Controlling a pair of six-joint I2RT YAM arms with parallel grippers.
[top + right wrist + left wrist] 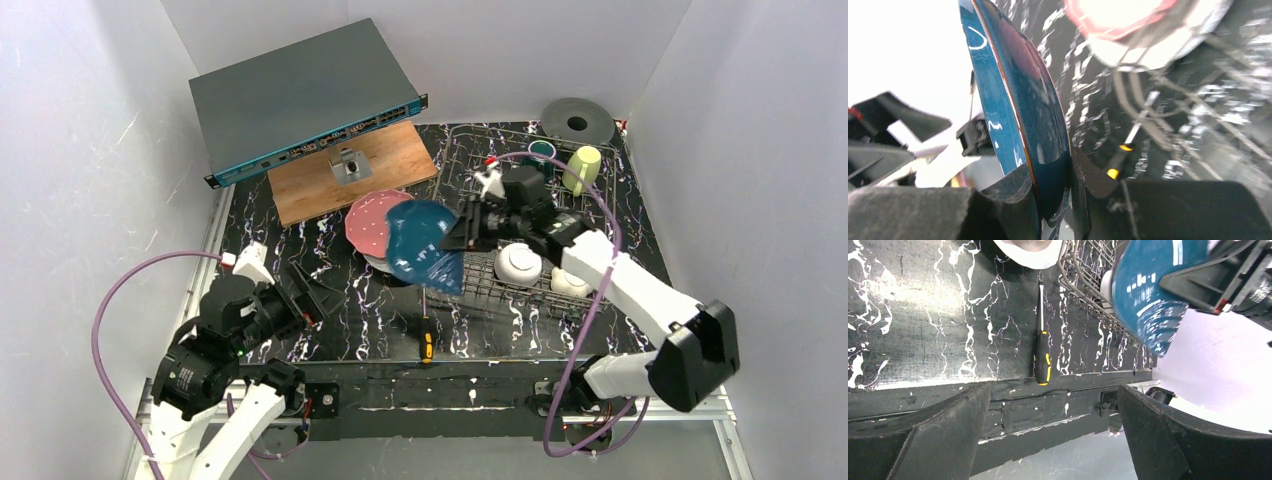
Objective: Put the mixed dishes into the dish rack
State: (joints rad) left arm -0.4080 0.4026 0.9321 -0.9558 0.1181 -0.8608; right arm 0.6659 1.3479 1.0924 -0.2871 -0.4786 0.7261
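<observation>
My right gripper [462,228] is shut on the rim of the dark blue plate [425,245], holding it tilted just left of the dish rack [470,160]. In the right wrist view the plate [1018,100] stands on edge between the fingers of my right gripper [1053,195]. The pink dotted plate [370,222] lies on a white plate [378,264] beside it. A white bowl [518,262], a cream flower-shaped dish [570,284], a yellow-green mug [583,168] and a teal mug [542,150] sit in the rack. My left gripper [315,290] hangs open and empty at the near left, its jaws [1053,440] wide apart.
A yellow-and-black screwdriver [426,338] lies near the table's front edge. A wooden board [345,170] with a small metal block [350,163] and a grey flat box [300,95] are at the back left. A grey roll [578,122] stands behind the rack.
</observation>
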